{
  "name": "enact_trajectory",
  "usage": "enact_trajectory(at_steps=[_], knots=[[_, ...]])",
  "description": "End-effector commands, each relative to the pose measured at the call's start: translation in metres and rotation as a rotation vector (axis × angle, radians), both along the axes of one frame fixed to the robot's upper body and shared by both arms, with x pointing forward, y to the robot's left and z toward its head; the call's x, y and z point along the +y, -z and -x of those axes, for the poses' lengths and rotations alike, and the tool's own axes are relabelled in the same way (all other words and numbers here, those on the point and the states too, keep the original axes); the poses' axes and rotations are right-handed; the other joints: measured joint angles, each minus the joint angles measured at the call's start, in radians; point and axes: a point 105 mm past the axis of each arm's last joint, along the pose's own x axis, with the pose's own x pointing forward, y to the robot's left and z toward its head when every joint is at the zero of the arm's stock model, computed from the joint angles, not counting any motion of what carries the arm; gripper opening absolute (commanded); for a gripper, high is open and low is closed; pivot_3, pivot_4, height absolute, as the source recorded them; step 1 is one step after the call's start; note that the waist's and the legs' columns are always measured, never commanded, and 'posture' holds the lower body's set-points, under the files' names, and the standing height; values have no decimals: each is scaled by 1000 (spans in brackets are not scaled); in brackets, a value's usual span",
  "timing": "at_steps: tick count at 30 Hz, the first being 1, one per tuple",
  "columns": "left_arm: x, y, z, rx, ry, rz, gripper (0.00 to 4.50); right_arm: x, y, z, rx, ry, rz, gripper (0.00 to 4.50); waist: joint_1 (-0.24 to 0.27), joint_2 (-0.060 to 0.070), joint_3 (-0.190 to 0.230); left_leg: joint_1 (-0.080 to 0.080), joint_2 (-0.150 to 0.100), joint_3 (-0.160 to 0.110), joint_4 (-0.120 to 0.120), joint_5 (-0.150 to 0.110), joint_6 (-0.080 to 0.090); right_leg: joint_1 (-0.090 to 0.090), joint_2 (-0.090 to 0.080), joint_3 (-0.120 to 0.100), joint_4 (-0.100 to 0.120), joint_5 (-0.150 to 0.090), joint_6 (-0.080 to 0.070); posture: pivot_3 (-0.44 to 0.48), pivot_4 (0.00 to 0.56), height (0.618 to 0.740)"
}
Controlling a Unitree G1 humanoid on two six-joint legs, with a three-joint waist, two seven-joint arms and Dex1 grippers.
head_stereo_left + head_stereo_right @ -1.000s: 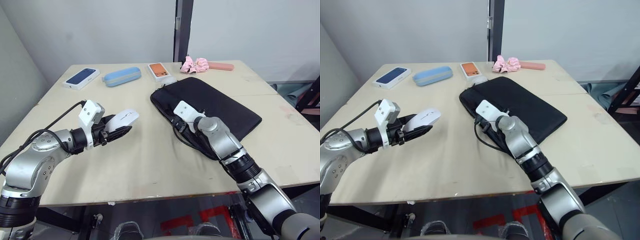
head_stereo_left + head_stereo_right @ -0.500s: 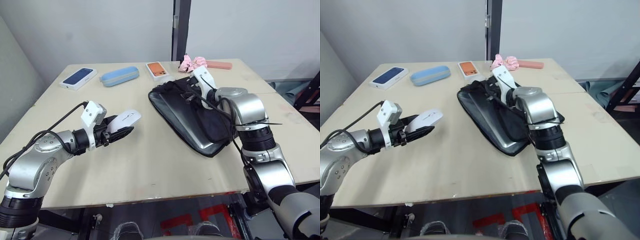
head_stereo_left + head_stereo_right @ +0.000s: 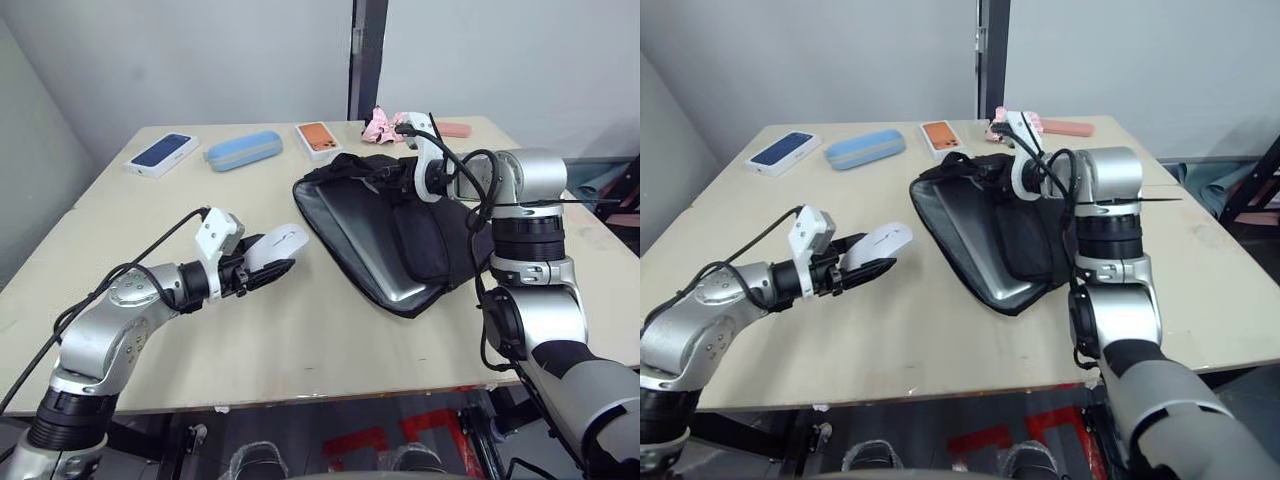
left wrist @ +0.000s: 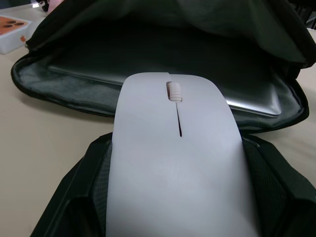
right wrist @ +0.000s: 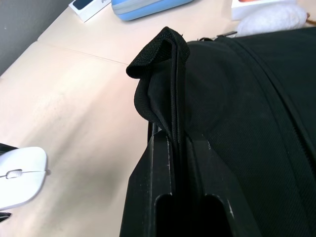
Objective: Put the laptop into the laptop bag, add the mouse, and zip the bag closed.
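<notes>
The black laptop bag (image 3: 435, 235) lies on the table with its upper side lifted, and the mouth gapes toward my left arm. The silver-grey laptop (image 3: 365, 235) lies flat inside it. My right gripper (image 5: 177, 143) is shut on the bag's black handle strap (image 5: 165, 54) and holds the flap up above the bag's far side. The flat white mouse (image 3: 278, 243) is clamped in my left gripper (image 3: 272, 260), a short way above the table and just left of the opening. The left wrist view has the mouse (image 4: 177, 163) pointing into the bag's mouth (image 4: 148, 44).
Along the table's far edge lie a blue phone box (image 3: 163, 153), a light blue case (image 3: 243, 151), an orange phone box (image 3: 318, 140), a pink bundle (image 3: 385, 125) and a pink bar (image 3: 450, 130). A white puffy lump (image 5: 276, 17) sits by the bag's far corner.
My right gripper has raised the bag's upper side higher and back, widening the opening over the laptop. My left gripper has carried the mouse to the right, closer to the bag.
</notes>
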Motion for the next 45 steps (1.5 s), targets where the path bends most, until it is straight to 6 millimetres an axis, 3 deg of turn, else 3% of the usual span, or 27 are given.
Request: enact_trajectory(at_steps=[1,3,8,13,22,31,33,35,43,45], knots=[[-9,-6,-7,-49,13,-11,2862,9,-38,12,-112,-66,-53,44,2,0,0,0,0,0,0,0,0,0,0,0,0,0,0,0,150,740],[-14,-5,-11,-55,19,-12,2862,11,-37,15,-105,-73,-59,44,2,0,0,0,0,0,0,0,0,0,0,0,0,0,1,0,150,740],[-54,-3,-56,-87,15,17,2862,20,-37,28,-80,-103,-90,44,19,1,1,0,0,0,2,1,1,0,0,0,1,1,1,0,150,740],[-86,-3,-68,-90,76,31,2862,23,-38,34,-96,-118,-105,44,20,1,1,0,0,1,0,1,1,-1,0,2,2,5,8,0,150,740],[-114,21,-83,-44,94,-20,2862,26,-38,36,-104,-108,-120,44,36,1,1,0,0,1,1,1,1,-1,0,2,2,6,10,0,150,740],[-123,23,-96,-58,73,-16,2862,27,-37,35,-95,-99,-130,44,39,1,1,0,0,1,1,1,1,-1,0,3,2,6,11,0,150,740],[-124,18,-96,-72,80,5,3895,27,-36,35,-91,-95,-129,0,39,1,1,-1,0,1,1,1,1,-1,0,3,2,7,11,0,150,740],[-121,13,-96,-95,77,33,4479,26,-35,35,-87,-91,-129,0,39,1,1,-2,0,1,1,1,1,-1,0,3,2,7,11,0,150,740],[-111,3,-91,-123,70,74,4479,25,-33,34,-81,-84,-131,0,41,1,1,-4,0,1,1,1,1,-1,0,2,2,8,13,0,150,740],[-101,6,-78,-127,75,50,4479,25,-33,33,-77,-79,-137,0,37,1,1,-4,0,1,1,1,1,-1,0,2,2,8,13,0,150,740]])
